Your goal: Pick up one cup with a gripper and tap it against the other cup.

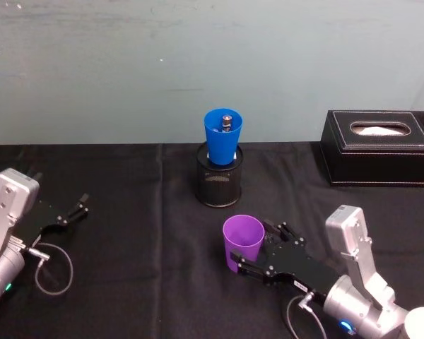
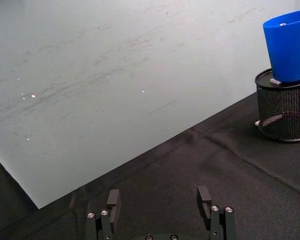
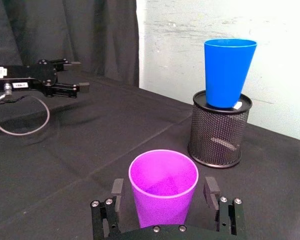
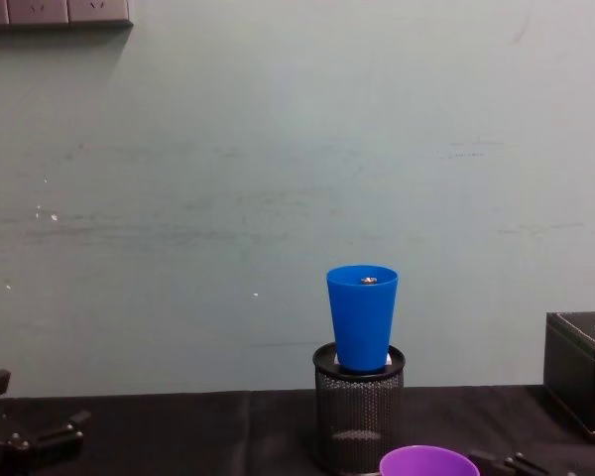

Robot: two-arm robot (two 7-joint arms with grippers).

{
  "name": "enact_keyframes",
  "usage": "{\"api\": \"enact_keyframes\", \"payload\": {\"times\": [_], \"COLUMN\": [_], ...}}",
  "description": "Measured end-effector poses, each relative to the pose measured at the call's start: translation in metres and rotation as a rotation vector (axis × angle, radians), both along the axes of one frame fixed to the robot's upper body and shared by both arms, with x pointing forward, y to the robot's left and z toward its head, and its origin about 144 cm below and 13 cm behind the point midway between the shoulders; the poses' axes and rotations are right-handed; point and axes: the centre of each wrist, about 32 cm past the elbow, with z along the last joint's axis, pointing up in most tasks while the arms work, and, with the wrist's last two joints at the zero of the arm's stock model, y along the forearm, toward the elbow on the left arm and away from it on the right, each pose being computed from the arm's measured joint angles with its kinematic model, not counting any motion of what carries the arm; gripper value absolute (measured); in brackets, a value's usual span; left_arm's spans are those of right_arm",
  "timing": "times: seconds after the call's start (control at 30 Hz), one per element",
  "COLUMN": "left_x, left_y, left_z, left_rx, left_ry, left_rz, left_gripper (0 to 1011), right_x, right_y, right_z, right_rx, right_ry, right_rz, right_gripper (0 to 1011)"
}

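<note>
Light falls soft and even from above across my bench. The wall [image 4: 278, 149] is bright and pale, with a few white specks of glare in my left wrist view. The black cloth [image 1: 127, 226] swallows the light, so shadows barely show on it. The purple cup [image 3: 163, 192] glows, lit inside; the blue cup [image 3: 229, 70] has a smooth sheen, and a metal piece [image 1: 227, 120] in it glints.
</note>
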Motion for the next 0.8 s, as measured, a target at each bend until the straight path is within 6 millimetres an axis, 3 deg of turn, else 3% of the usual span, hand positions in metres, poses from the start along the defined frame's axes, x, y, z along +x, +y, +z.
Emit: {"api": "enact_keyframes", "payload": {"times": [0.43, 0.8], "left_x": [0.0, 0.0], "left_y": [0.0, 0.0], "left_z": [0.0, 0.0], "left_rx": [0.0, 0.0], "left_ry": [0.0, 0.0], "left_rz": [0.0, 0.0], "left_gripper": [1000, 1000], "right_x": [0.019, 0.022], "right_y": [0.018, 0.023], "right_z": [-0.004, -0.007], "right_rx": [0.011, 0.036], "right_ry": [-0.009, -0.003], "right_rz": [0.005, 0.01], "right_gripper": [1003, 1003]}}
